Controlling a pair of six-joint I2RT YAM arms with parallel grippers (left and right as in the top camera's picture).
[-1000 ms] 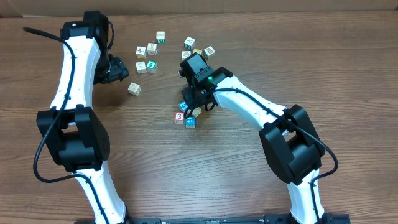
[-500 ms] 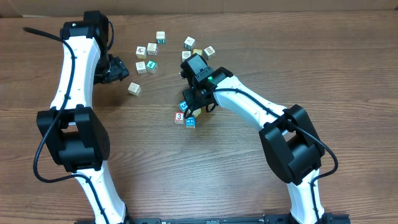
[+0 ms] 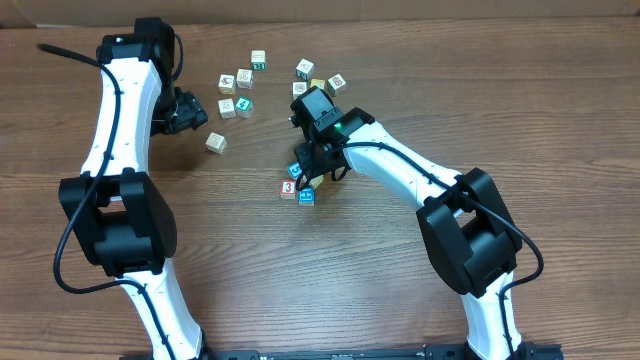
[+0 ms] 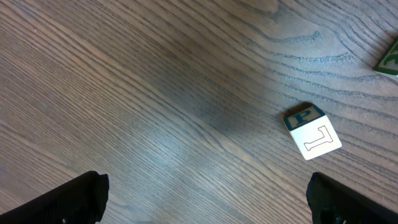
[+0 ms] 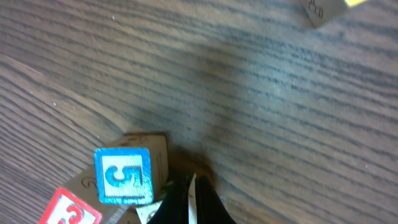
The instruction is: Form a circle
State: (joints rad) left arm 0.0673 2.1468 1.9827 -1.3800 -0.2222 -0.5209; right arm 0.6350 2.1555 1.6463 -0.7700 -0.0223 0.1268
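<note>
Worktop point(image 3: 400, 270) scene: the circle point(image 3: 291, 187) of small cubes sits mid-worktop, partly hidden under the right claw point(image 5: 189, 198), pinched closed on nothing; the left claw point(image 3: 192, 110) gapes wide, empty, near a lone cream cube point(image 3: 216, 143); loose cubes point(image 3: 244, 78) lie scattered beyond.

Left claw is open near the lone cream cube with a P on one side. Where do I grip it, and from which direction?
Take the cream cube by two opposite side faces, straight down from above. It sits flat and alone, clear on every side, but skewed to the left claw, so I'd twist the wrist first.
</note>
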